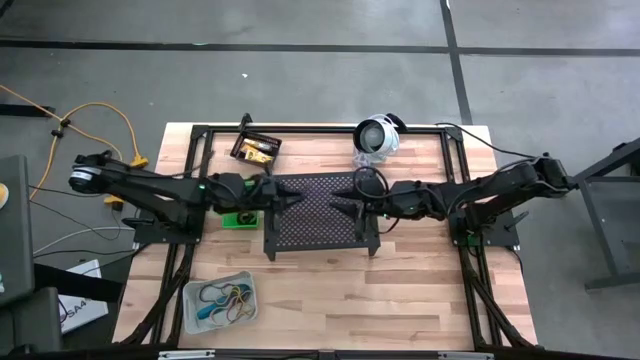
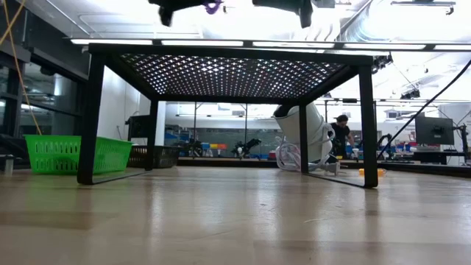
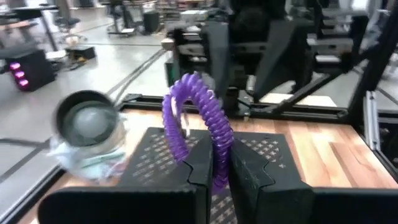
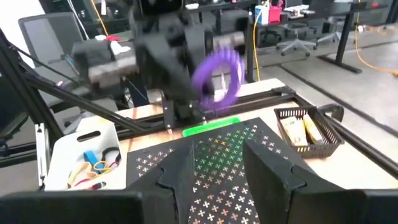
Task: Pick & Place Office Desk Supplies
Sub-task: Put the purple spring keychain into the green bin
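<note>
My left gripper (image 3: 220,163) is shut on a purple coiled loop (image 3: 194,102) above the black perforated stand (image 1: 315,222). It reaches in from the table's left (image 1: 296,196). Facing it over the stand, my right gripper (image 4: 227,167) is open and has nothing between its fingers (image 1: 340,204). In the right wrist view the loop (image 4: 217,73) shows ahead of those fingers, apart from them. The black bin (image 1: 256,150) holds yellow tubes at the back. The green bin (image 1: 238,219) sits by the stand's left side. The clear bin (image 1: 220,301) holds several coloured loops near the front left. My left gripper pinches the loop's lower stretch of coil (image 3: 221,144) between its two fingers. The fingers lie level and point toward the table's right. The rest of the loop stands up in an arc above the fingertips. It is lifted clear, above the stand's top.
A round white-and-silver device (image 1: 378,136) with a cable sits at the back right of the stand. The stand fills the table's middle under both grippers. Bare wood lies along the near edge, right of the clear bin.
</note>
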Tool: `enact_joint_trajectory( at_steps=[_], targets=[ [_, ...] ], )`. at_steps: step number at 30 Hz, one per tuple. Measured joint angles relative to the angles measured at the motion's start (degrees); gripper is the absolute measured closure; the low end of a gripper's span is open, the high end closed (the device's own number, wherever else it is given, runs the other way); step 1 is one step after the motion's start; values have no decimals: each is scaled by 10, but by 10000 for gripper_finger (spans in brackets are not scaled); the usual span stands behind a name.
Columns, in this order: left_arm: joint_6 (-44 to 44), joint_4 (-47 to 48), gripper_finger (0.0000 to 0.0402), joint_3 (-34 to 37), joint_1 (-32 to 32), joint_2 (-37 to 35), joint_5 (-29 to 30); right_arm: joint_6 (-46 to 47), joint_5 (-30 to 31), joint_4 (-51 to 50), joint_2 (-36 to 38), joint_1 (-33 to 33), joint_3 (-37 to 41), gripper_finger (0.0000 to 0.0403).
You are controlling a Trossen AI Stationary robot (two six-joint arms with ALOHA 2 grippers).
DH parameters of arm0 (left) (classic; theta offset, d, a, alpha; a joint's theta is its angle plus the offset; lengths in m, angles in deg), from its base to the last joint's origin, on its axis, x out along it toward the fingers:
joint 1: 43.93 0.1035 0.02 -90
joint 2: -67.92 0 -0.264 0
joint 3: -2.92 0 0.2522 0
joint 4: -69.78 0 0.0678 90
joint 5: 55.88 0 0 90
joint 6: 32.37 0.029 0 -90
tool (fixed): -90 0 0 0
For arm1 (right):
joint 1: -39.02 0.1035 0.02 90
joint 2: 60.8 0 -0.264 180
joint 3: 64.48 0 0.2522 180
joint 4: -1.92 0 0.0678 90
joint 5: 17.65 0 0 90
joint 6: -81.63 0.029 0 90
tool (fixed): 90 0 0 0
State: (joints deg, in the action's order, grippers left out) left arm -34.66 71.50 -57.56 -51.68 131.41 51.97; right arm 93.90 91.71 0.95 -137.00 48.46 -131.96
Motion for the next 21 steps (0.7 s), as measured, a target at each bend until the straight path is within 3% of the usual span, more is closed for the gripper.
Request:
enact_joint_trajectory(
  at_steps=[6, 13, 21],
  targets=[
    [-113, 219, 376, 0, 0, -124, 51, 16, 0, -33, 0, 8, 0, 278],
    [-278, 437, 376, 0, 0, -250, 51, 16, 1, -40, 0, 7, 0, 279],
    [-433, 598, 376, 0, 0, -261, 52, 16, 0, -49, 0, 7, 0, 279]
  ],
)
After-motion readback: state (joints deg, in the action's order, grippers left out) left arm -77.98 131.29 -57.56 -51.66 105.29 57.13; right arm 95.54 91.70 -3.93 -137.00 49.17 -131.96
